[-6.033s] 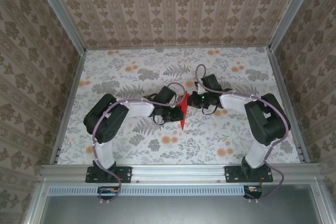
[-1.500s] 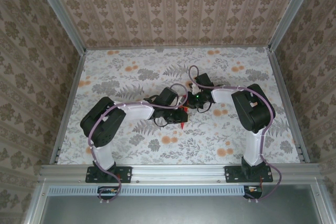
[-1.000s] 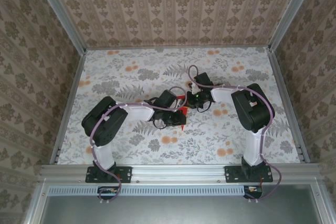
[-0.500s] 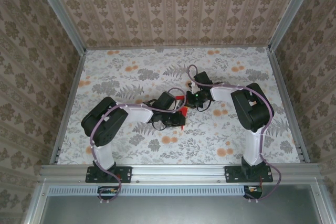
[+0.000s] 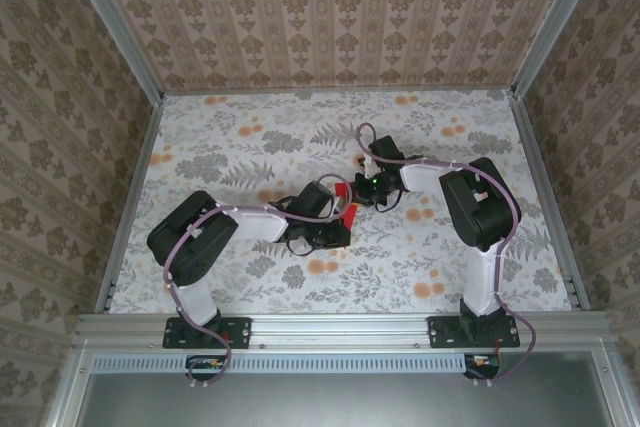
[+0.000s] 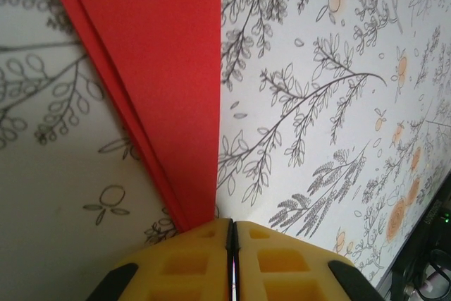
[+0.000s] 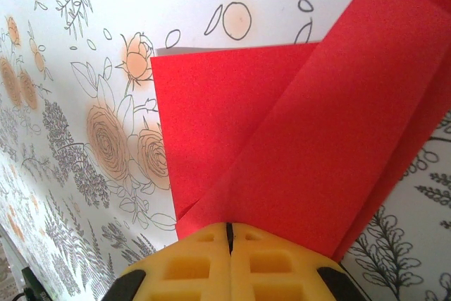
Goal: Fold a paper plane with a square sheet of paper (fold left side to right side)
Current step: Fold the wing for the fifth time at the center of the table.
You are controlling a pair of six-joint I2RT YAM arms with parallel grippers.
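Note:
The red paper (image 6: 155,68) is a creased, folded shape with layered flaps, and it runs from the top of the left wrist view down to my left gripper (image 6: 232,225). That gripper's yellow fingers (image 6: 183,259) are slightly open, with the paper's edge at their seam. In the right wrist view the paper (image 7: 317,139) spreads as two overlapping flaps from my right gripper (image 7: 229,229), which is shut on it. From above, a small piece of the paper (image 5: 347,214) shows between the left gripper (image 5: 338,231) and the right gripper (image 5: 357,190). The rest is hidden under the wrists.
The floral tablecloth (image 5: 250,137) covers the table, with patterned walls on three sides. A metal rail (image 5: 340,325) runs along the near edge by the arm bases. Both arms meet at the table's middle, their cables looping close together.
The left gripper has shifted slightly toward the near edge, and its arm has stretched lower. Less red paper shows from above than 6 seconds ago. The right gripper has barely moved over the last second.

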